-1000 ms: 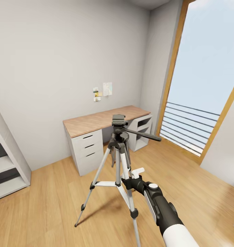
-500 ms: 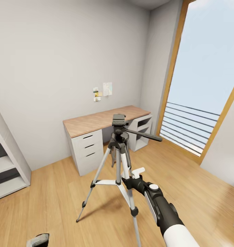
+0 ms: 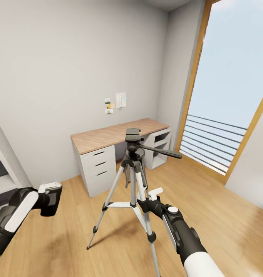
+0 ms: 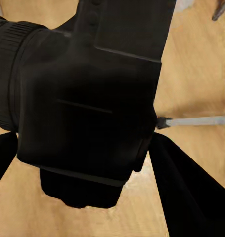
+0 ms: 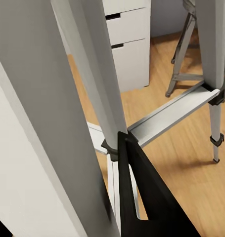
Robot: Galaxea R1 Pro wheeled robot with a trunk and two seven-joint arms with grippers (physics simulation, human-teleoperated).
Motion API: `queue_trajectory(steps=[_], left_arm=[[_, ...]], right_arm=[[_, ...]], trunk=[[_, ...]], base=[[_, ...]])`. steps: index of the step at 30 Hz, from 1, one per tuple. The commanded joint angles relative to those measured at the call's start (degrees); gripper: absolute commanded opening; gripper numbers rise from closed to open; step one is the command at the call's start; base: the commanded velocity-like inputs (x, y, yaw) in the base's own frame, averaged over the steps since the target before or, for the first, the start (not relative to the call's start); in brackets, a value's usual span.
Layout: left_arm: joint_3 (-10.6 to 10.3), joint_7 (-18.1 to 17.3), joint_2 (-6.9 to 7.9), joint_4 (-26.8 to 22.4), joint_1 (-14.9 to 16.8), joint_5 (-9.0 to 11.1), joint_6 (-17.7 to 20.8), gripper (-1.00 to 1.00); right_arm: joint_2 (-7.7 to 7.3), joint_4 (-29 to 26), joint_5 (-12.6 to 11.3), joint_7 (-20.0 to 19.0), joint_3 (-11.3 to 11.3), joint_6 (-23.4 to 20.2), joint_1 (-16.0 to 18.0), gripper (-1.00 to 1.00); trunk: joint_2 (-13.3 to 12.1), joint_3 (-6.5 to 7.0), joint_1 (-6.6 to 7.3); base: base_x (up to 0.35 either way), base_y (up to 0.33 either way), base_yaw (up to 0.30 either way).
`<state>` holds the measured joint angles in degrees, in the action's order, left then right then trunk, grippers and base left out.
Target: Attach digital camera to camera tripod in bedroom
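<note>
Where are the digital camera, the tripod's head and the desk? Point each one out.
digital camera (image 3: 50, 204): head view, on its black body in the left gripper.
camera tripod head (image 3: 133, 136): head view, on its top plate.
desk (image 3: 108, 135): head view, on the bare wooden top.

Blk digital camera (image 4: 87, 103) held low left, silver-leg camera tripod (image 3: 133, 169) upright mid-floor
</note>
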<state>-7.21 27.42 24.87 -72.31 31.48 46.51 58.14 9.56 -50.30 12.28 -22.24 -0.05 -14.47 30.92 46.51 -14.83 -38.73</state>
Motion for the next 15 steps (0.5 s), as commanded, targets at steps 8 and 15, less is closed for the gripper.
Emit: queue_trajectory(steps=[8,15], left_arm=[[0.8,1.7,-9.58,16.9,29.0,-1.2,1.7,-1.0],[0.7,0.2,-22.97,39.8,55.9,-11.4,1.6,-1.0]], right_arm=[[0.02,-0.1,1.1,-0.3,0.0,-0.2,0.0,-1.0],[-0.02,-0.1,1.1,-0.4,0.0,-0.2,0.0,-1.0]], trunk=[[0.1,-0.1,-0.01],[0.1,-0.1,-0.01]], base=[[0.0,0.0,0.0],[0.0,0.0,0.0]])
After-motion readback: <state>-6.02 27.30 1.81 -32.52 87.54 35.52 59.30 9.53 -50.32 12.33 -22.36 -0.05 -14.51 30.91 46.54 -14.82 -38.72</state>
